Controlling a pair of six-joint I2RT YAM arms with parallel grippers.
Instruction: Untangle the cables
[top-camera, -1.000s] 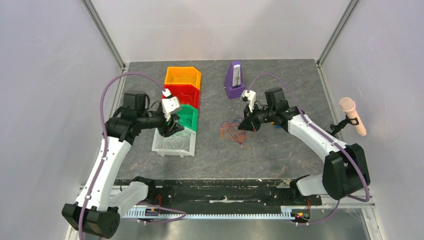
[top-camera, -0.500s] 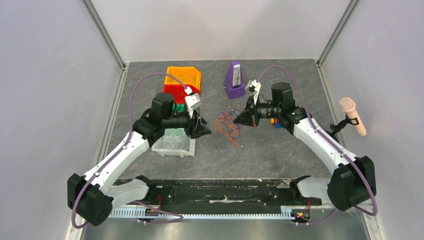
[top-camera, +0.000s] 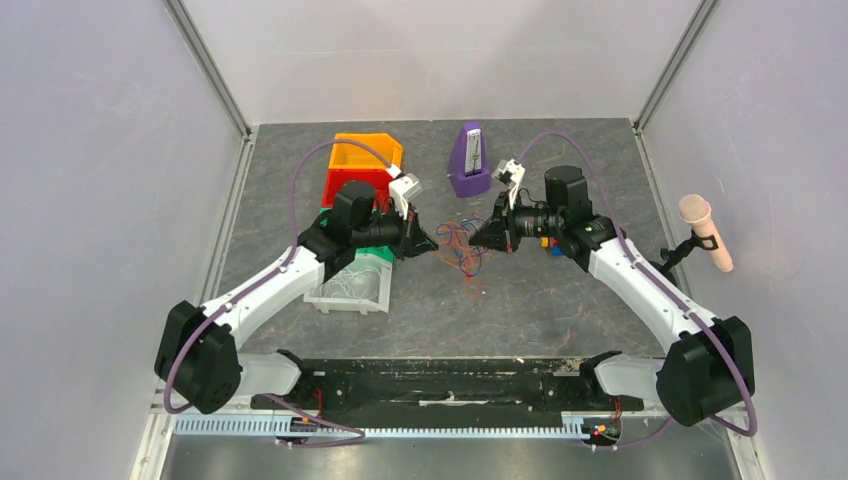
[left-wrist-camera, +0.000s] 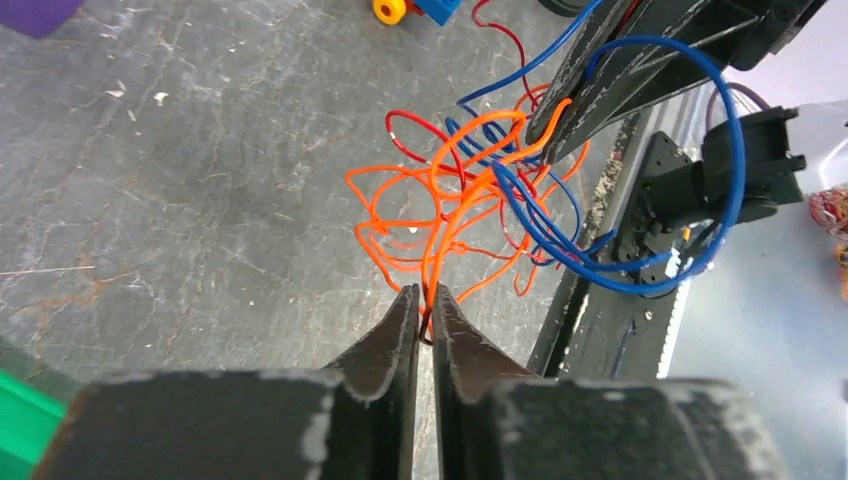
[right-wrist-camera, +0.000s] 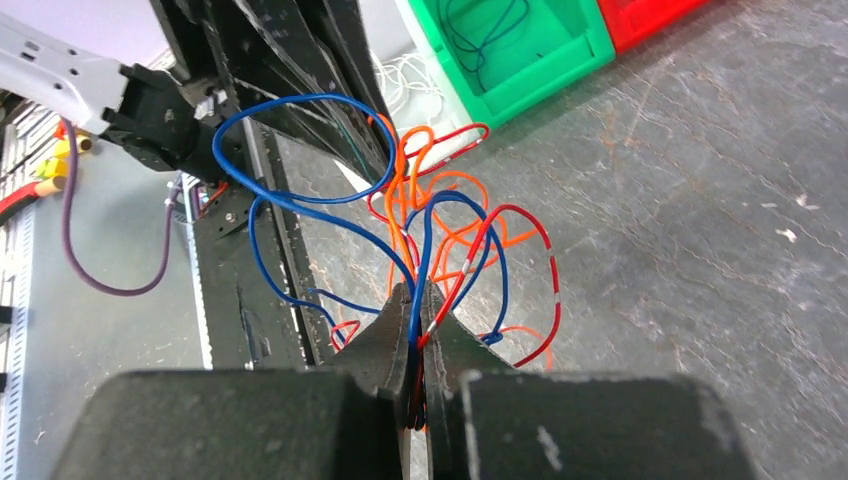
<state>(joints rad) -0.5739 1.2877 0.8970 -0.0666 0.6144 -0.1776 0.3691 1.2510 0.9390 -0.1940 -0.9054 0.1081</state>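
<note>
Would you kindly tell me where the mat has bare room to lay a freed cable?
Bare mat lies on the near side of the cables, between the clear bin and the right arm. Another patch sits far right, beyond the purple metronome. The middle is crowded: left claw and right claw both pinch the tangle there.

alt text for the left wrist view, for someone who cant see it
The left hand pinches an orange cable at the near edge of a tangle of orange, blue and red cables over a grey table. The right hand grips the tangle's far side.
</note>
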